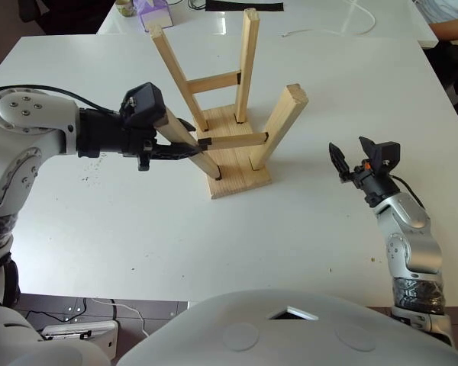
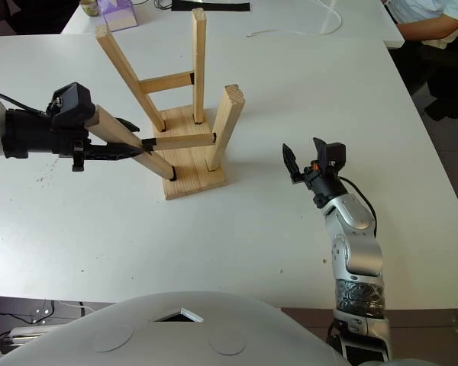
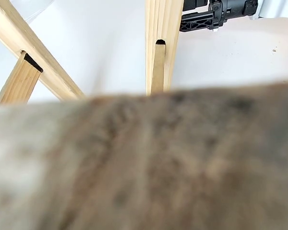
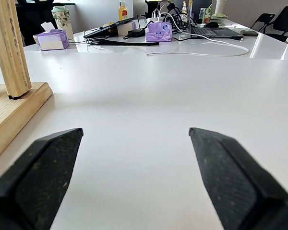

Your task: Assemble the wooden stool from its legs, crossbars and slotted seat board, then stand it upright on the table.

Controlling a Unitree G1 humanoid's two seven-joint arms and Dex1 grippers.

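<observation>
The wooden stool lies upside down on the white table, its slotted seat board (image 1: 243, 180) flat and the legs pointing up. Two far legs (image 1: 247, 65) are joined by a crossbar (image 1: 214, 81). A second crossbar (image 1: 237, 140) runs from the near right leg (image 1: 281, 122) to the tilted near left leg (image 1: 208, 163). My left gripper (image 1: 187, 137) is shut on that tilted leg, whose blurred wood (image 3: 144, 163) sits close in the left wrist view. My right gripper (image 1: 349, 149) hovers open over the table to the right of the stool, nothing between its fingers (image 4: 43, 163).
A purple tissue box (image 1: 151, 9) and a white cable (image 1: 328, 30) lie on the table behind. More clutter and a second tissue box (image 4: 158, 31) sit far back. Bare tabletop (image 1: 137, 229) stretches in front of the stool and around my right gripper.
</observation>
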